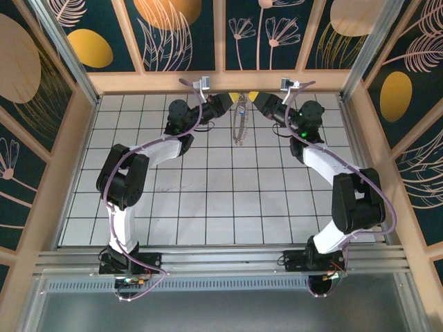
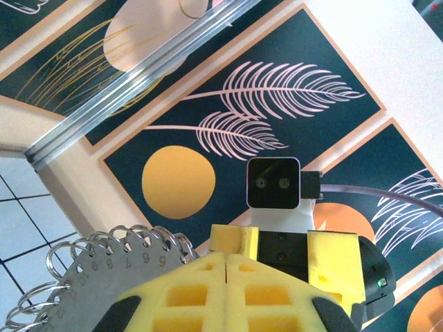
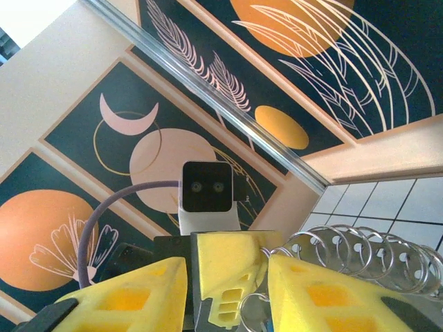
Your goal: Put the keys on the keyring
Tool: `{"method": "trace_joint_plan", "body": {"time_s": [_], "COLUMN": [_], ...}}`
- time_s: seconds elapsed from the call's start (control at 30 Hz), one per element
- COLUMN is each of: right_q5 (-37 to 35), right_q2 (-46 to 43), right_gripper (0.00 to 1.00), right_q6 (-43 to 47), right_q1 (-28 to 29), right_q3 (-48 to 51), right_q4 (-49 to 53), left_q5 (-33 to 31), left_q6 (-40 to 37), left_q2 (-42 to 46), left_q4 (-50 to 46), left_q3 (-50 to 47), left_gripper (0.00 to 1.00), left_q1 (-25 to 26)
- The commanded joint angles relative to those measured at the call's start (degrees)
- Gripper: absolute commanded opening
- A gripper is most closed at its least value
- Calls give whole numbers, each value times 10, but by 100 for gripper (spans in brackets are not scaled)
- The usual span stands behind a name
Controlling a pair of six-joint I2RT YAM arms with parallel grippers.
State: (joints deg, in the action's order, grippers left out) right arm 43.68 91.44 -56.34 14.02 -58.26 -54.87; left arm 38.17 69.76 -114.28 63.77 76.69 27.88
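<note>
so the yellow-fingered left gripper (image 2: 227,266) is clamped tight on the silvery wire-loop keyring (image 2: 104,273) with its grey numbered plate, right gripper (image 3: 227,277) half open just beside the loops

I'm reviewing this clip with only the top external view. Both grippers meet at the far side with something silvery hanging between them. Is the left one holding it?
Observer: In the left wrist view the left gripper is shut and the keyring juts out from behind its fingers. It looks held, though the pinch point is hidden.
Operator: What is the keyring like close up?
Observer: A grey numbered plate edged with silver rings.
Operator: And the right gripper?
Observer: In the right wrist view the right gripper has its fingers apart, with the rings beside one of them.
</note>
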Motion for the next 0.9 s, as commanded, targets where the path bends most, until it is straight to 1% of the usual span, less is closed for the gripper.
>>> {"method": "trace_joint_plan", "body": {"time_s": [0.0,0.3,0.57,0.87], "right_q5": [-7,-6,-2,1], "right_q2": [10,36,47,46], "right_gripper": [36,36,31,31], "right_q6": [-9,-10,-11,-13], "right_q1": [8,19,27,32], "right_q3": [-19,-29,-36,-44], "right_q4": [-40,-44,-49,-51], "left_q5": [-19,-21,-19,-19], "left_q6": [10,14,15,13], "left_q2": [32,29,27,26], "left_q4": [51,56,54,51], "left_q3": [-2,-1,0,3], "left_gripper": [0,0,0,0], "left_q1": [3,4,4,4]}}
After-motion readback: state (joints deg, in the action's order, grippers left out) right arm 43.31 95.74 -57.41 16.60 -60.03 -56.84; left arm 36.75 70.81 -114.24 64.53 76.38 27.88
